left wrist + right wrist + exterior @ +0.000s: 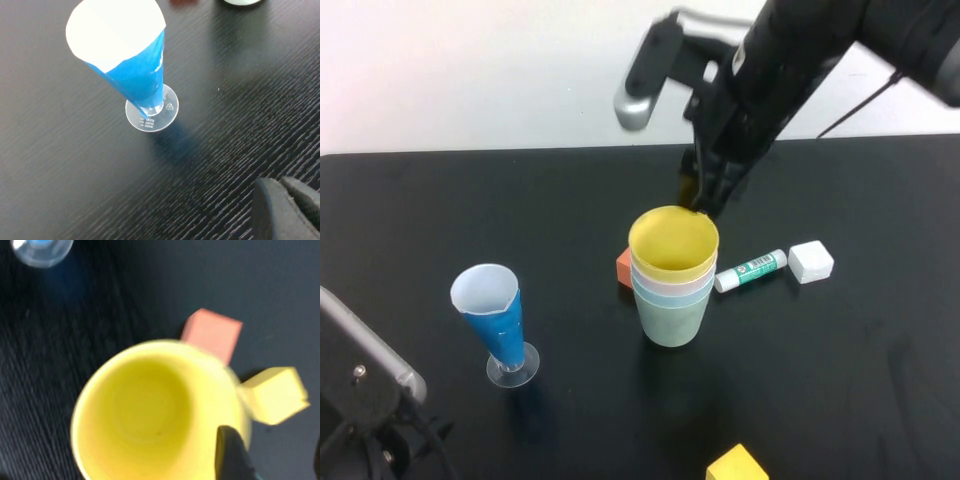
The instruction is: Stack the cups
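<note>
In the high view, the four cups sat nested in one stack at the centre of the black bench (440,200): the yellow cup (673,243) on top, the pale pink cup (672,280) and the light blue cup (672,292) showing only as rims beneath it, and the sage green cup (673,320) at the bottom. The right gripper (705,195) hung just above the far rim of the yellow cup, upper centre of the frame, its jaws part open and astride the rim. An orange block (622,266) lay against the stack's left side. To the right lay a glue stick (751,270) and a white block (811,261). A yellow block (737,465) sat at the bottom edge. The blue-and-white cone glass (494,317) stood upright at lower left. The left gripper (360,400) was parked in the lower left corner, jaws clenched on nothing

In the left wrist view, the cone glass (125,65) stood on its clear foot at upper centre, and a dark fingertip of the left gripper (285,210) showed at lower right

In the right wrist view, the yellow cup's (150,415) open mouth filled the centre and lower frame. The orange block (212,332) sat just beyond its rim, the yellow block (275,395) at right, and a dark finger of the right gripper (232,455) at the bottom edge
</note>
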